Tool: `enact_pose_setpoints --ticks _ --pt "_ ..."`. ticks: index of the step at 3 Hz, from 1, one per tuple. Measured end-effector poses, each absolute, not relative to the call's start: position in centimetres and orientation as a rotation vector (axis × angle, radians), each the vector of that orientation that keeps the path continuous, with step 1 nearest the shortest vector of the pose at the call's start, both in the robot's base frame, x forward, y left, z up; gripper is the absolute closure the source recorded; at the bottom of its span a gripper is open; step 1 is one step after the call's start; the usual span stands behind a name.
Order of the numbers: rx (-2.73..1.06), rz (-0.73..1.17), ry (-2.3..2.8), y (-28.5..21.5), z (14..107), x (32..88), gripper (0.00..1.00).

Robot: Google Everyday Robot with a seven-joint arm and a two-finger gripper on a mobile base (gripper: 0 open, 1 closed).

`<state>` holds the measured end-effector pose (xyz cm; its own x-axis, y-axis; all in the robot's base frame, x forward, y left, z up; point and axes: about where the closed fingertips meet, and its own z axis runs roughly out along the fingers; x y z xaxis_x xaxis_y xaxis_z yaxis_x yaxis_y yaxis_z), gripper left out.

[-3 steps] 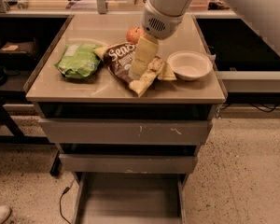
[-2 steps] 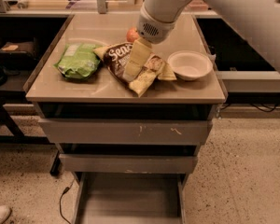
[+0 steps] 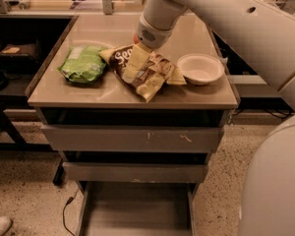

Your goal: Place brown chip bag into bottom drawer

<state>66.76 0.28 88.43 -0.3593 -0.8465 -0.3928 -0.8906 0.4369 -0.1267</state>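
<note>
Camera view: gripper [image 3: 133,71] down on the brown chip bag [image 3: 158,75].
Whether it grasps the bag cannot be told. The bag lies on the cabinet top [image 3: 88,93] between a green chip bag [image 3: 82,64] and a white bowl [image 3: 200,68]; the bottom drawer [image 3: 136,211] stands pulled out at floor level.

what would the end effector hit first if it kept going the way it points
The crinkly dark brown chip bag lying on the tan cabinet top, right under the end effector. It may already touch the bag; depth is unclear.
</note>
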Motion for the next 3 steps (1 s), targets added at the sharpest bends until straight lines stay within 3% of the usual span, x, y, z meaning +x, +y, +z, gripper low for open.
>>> enact_pose_setpoints --ticks 3 --pt "-1.476 0.195 2.343 1.6 84.8 68.2 0.00"
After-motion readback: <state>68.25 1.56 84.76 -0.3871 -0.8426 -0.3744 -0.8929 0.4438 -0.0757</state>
